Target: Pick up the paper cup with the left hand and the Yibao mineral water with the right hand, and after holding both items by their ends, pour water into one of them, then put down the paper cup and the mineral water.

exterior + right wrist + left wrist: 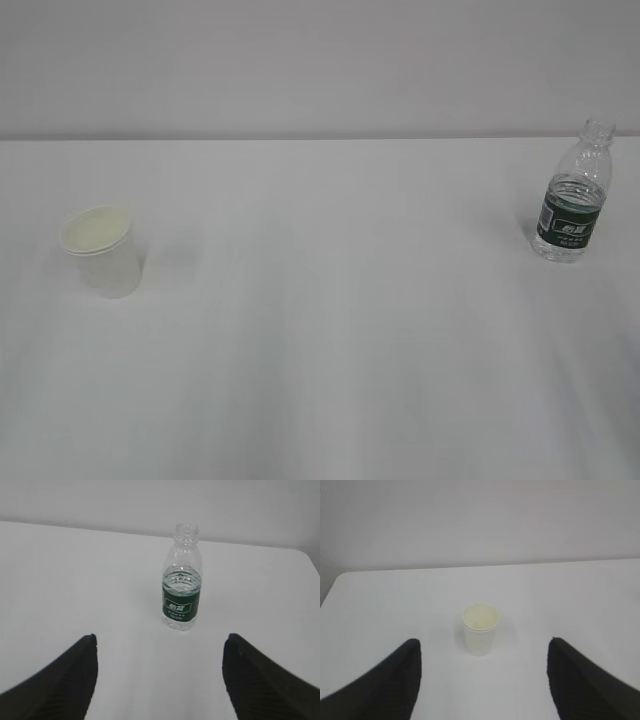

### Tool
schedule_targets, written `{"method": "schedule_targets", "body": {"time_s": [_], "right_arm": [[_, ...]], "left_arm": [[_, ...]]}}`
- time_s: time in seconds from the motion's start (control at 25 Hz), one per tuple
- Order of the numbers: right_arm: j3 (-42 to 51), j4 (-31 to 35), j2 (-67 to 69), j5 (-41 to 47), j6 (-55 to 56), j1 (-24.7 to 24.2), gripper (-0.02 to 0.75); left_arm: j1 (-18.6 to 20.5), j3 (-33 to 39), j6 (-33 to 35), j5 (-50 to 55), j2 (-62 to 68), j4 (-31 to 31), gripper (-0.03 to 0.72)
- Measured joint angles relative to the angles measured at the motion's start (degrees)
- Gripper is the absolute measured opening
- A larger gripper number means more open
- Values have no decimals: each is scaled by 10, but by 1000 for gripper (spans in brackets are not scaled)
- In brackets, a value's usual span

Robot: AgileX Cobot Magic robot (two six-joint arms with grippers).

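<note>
The paper cup [480, 629] is stood upright on the counter [330, 340] — mouth upward. The Yibao mineral water [182, 580] is likewise upright, neck up. Both hands' fingers [385, 680] [265, 680] are spread apart — nothing held.

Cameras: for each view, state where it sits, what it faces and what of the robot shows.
Exterior: raised, slanting down the white table; no arm shows.
Left wrist: behind the open black fingers, facing the small white paper cup.
Right wrist: behind the open black fingers, facing the clear uncapped bottle with a green label.
The exterior view shares the cup and bottle.

Upright paper cup [100, 250], uncapped bottle [572, 195] apart
</note>
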Motion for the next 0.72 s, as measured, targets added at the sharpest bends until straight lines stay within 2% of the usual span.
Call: {"method": "schedule_targets", "body": {"time_s": [0.24,0.72], "right_arm": [[10,-2,59,-58,-20,63,590],[19,16,141,-171,-19,66,590]], "left_arm": [[0,0,0,0,0,0,556],[0,0,0,0,0,0,556]]}}
